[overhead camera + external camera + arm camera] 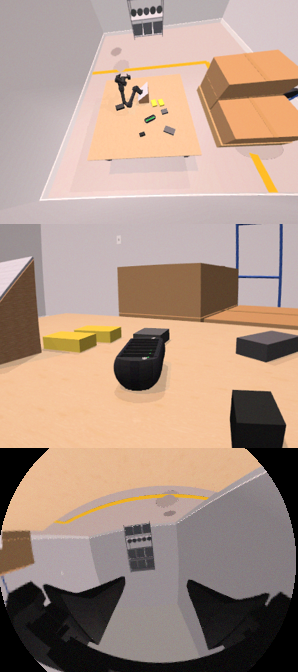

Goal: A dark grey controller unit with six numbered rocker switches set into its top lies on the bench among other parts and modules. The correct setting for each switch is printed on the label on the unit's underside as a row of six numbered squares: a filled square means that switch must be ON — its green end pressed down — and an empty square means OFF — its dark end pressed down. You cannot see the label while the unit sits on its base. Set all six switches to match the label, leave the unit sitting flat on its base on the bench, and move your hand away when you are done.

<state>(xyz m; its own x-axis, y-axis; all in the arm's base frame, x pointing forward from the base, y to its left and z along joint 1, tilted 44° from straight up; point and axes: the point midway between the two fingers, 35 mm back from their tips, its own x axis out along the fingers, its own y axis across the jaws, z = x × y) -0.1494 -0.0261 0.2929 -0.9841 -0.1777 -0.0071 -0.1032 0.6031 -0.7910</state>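
Dark switch unit (pixel 150 118) (pixel 138 373): on desk (pixel 109 145) (pixel 82 408), near yellow blocks (pixel 157 103) (pixel 82 337) | gripper (pixel 124 78) (pixel 156 581): wide, empty, well apart | handling: probably light, rigid; rounded sides may slip | hold: likely across long sides, mid-length, clear of rockers

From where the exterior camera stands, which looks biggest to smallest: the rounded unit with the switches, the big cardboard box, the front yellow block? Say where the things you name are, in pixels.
1. Cardboard box (pixel 247 118) (pixel 159 291)
2. Rounded switch unit (pixel 149 118) (pixel 138 372)
3. Front yellow block (pixel 153 103) (pixel 60 343)
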